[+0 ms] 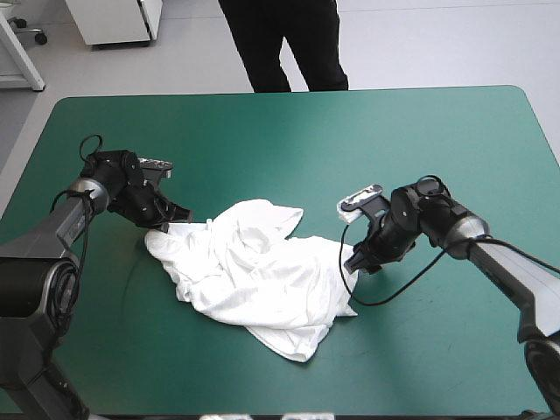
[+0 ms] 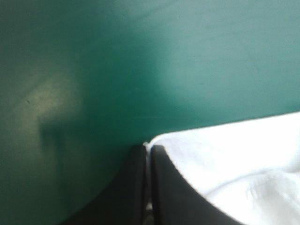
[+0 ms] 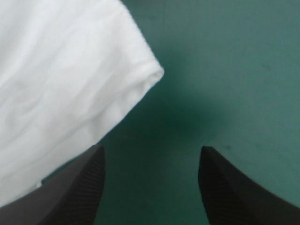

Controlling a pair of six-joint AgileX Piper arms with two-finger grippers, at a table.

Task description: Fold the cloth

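The white T-shirt (image 1: 254,271) lies crumpled on the teal-green cover near the middle of the table. My left gripper (image 1: 173,220) is low at its left corner, fingers all but shut with the shirt's edge (image 2: 225,159) pinched between them. My right gripper (image 1: 359,262) sits at the shirt's right side. In the right wrist view its fingers (image 3: 79,187) stand wide apart, with bare cover between them and a rounded fold of the T-shirt (image 3: 70,93) just ahead of and beside one finger.
Teal-green cover (image 1: 350,140) stretches open behind the shirt toward the far edge. The near edge of the table lies a short way below the shirt's lower corner (image 1: 302,350).
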